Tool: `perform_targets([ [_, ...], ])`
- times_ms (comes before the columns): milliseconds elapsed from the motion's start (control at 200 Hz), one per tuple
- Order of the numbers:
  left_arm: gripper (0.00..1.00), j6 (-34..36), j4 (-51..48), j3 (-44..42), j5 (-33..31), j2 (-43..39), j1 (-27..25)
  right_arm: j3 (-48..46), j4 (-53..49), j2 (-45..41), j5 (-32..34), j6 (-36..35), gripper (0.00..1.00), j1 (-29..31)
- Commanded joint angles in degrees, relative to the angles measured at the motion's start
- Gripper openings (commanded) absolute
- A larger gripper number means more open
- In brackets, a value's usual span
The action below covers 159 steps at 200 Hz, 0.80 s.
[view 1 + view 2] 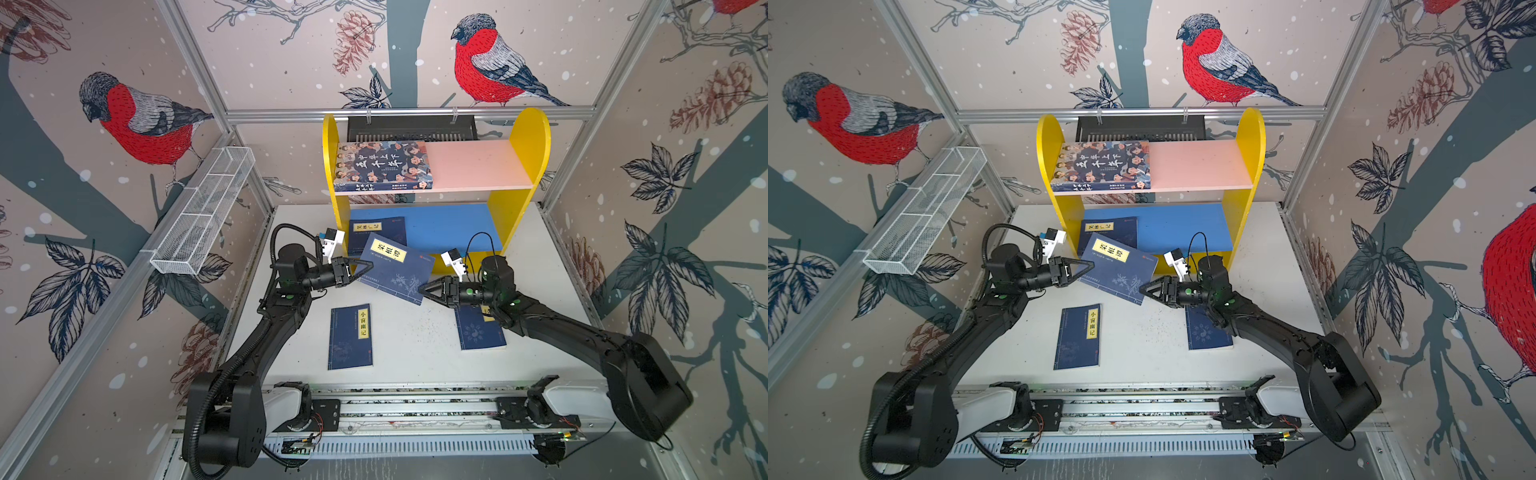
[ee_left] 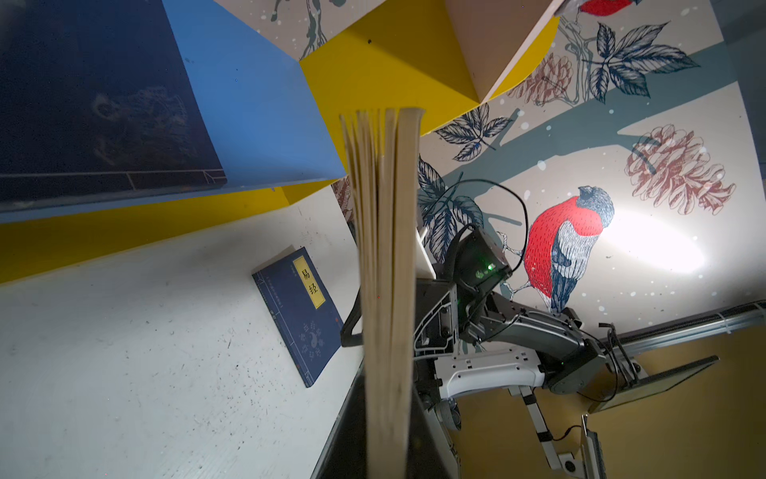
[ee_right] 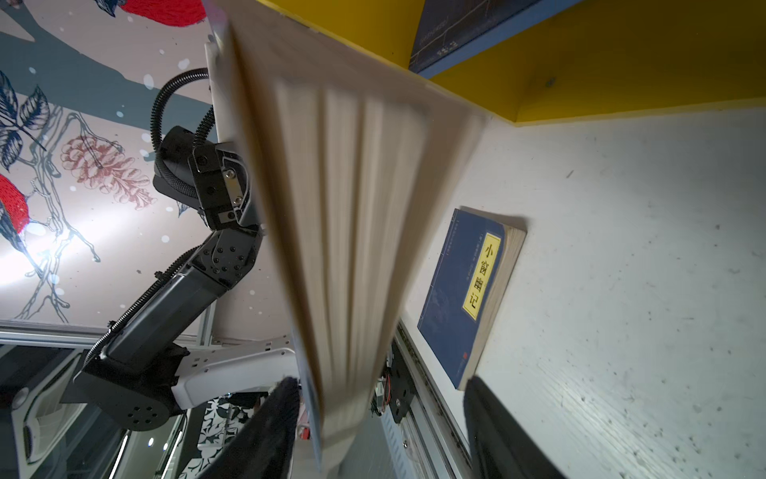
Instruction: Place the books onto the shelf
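While your left claw (image 1: 368,266) is clamped tight on one edge of a thin navy-blue book with a yellow title label (image 1: 397,270), holding it tilted above the white counter (image 1: 415,345) just before the small yellow two-tier shelf (image 1: 528,137), your right claw (image 1: 423,289) sits at the opposite corner, jaws spread wider than the pages, not pinching. You have the thick cartoon-cover book (image 1: 382,166) flat on the pink upper board (image 1: 473,166) and a second navy book (image 1: 376,230) on the blue lower board (image 1: 449,226); a third navy book (image 1: 350,336) and a fourth navy book (image 1: 478,336) lie on the counter.
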Motion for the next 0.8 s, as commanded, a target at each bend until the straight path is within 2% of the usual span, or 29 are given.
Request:
perform_targets([
  [0,0.0,-6.4,10.2,-0.6,-2.3,0.4,0.3,-1.1,12.8,1.1,3.7,6.2,0.65,1.2],
  [215,0.0,-15.4,20.5,-3.6,-3.2,1.9,1.0,-1.3,19.1,3.0,7.4,8.9,0.65,3.0],
  [590,0.0,-16.3,21.2,-5.0,-4.5,1.6,1.6,-1.7,25.9,6.0,9.7,12.0,0.55,4.1],
  [721,0.0,-16.3,21.3,-5.1,-4.6,1.6,1.6,-0.8,28.8,8.1,10.1,13.1,0.48,4.4],
  [791,0.0,-16.2,21.1,-5.1,-4.6,1.6,1.6,-0.3,30.0,9.3,9.9,13.7,0.39,4.6],
])
